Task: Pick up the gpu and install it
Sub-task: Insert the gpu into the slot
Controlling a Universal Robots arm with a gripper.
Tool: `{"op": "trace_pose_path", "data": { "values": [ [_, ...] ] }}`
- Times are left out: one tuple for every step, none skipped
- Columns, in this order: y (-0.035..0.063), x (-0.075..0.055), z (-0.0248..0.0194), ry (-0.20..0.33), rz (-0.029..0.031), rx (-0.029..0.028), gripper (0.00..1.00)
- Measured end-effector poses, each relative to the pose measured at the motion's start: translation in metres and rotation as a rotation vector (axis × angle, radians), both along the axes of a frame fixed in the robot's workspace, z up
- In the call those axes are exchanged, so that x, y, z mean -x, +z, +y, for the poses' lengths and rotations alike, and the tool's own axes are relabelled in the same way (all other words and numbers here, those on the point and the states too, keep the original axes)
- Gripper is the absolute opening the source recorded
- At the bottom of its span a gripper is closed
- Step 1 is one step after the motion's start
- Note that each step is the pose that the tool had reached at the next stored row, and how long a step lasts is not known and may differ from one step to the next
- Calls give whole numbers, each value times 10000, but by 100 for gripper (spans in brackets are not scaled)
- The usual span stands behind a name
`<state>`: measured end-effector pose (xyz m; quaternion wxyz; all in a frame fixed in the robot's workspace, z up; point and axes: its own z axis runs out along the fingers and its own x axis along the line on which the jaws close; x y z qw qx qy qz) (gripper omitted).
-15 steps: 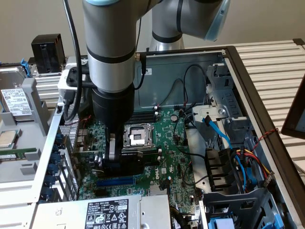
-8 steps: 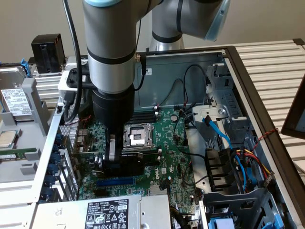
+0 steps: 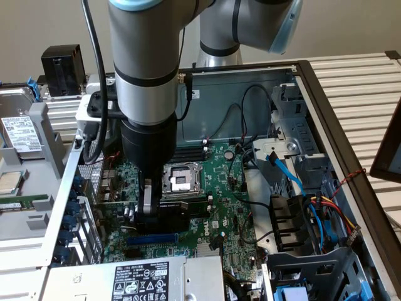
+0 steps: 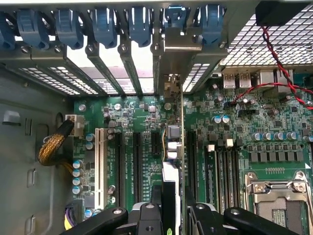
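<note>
My gripper (image 3: 152, 212) reaches down into an open computer case, low over the green motherboard (image 3: 220, 188). It is shut on the gpu (image 3: 177, 212), whose black shroud shows beside the fingers. In the wrist view the gpu (image 4: 172, 147) stands on edge between my two black fingers (image 4: 149, 216), with the gripper (image 4: 172, 213) straddling it. The card runs along a black expansion slot, and its silver end bracket (image 4: 170, 73) meets the rear slot openings of the case. Whether the card's edge is seated in the slot cannot be told.
A blue slot (image 3: 150, 239) and the CPU socket (image 3: 182, 179) flank the card. The power supply (image 3: 144, 276) lies near the rear wall. Drive cages and cables (image 3: 294, 188) fill the exterior view's right. Blue slot latches (image 4: 102, 24) line the rear wall, and a white slot (image 4: 100, 166) lies to one side.
</note>
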<state>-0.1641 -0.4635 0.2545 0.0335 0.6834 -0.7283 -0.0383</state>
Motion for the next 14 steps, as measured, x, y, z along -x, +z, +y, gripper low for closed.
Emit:
{"op": "trace_pose_path", "data": {
  "values": [
    [0,0,0,0,-14,0,27],
    [0,1,0,-1,-39,0,27],
    [0,0,-1,-1,-58,0,27],
    [-1,0,-1,1,-73,-1,27],
    [-1,0,-1,0,-85,0,27],
    [-1,1,-1,-1,-92,0,27],
    [0,1,-2,0,-94,2,27],
    [1,2,-4,0,-98,3,27],
    [0,3,-6,-1,-100,1,27],
    [0,4,-6,-1,-104,1,27],
    [-1,7,-7,-1,-108,1,27],
    [-1,10,-12,0,-111,0,27],
    [-2,12,-14,-1,-113,0,27],
    [-4,14,-14,-2,-116,0,27]
  ]
}}
